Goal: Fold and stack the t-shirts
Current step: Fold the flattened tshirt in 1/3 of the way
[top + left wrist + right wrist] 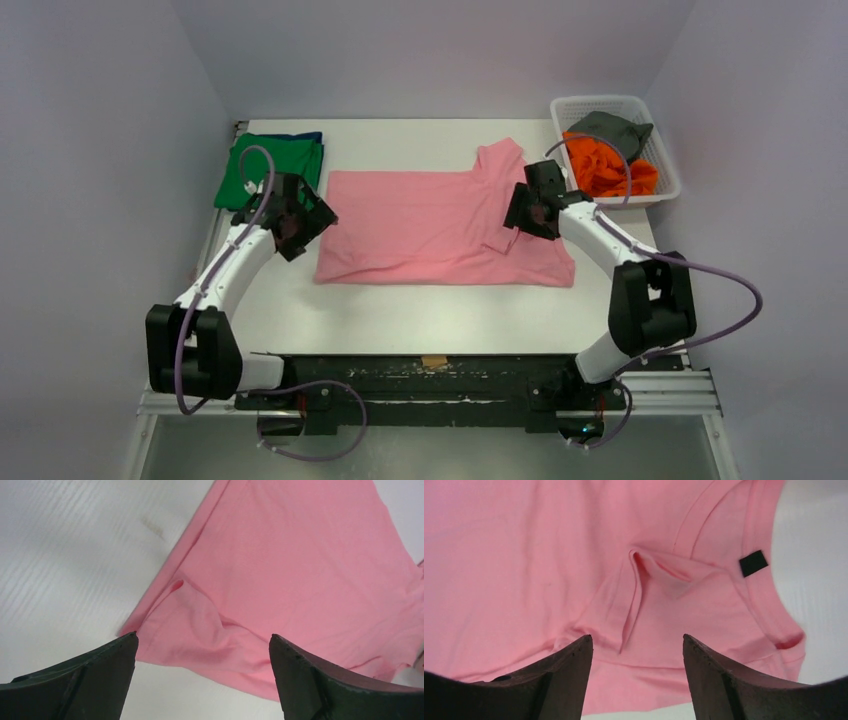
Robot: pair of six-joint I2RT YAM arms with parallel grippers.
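The light pink t-shirt (430, 220) lies spread on the white table, one sleeve pointing to the back. My left gripper (300, 222) is open and empty over the shirt's left edge; in the left wrist view the pink cloth (280, 580) is rumpled between its fingers (100, 675). My right gripper (528, 212) is open and empty over the shirt's right side, near the collar; in the right wrist view the shirt (549, 555) has a raised fold near the neckline. A folded green t-shirt (268, 170) lies on a dark blue one (303, 137) at the back left.
A white mesh basket (660, 165) at the back right holds an orange t-shirt (605, 165) and a grey one (615, 128). White walls close in both sides and the back. A black label (753, 563) sits on the pink collar.
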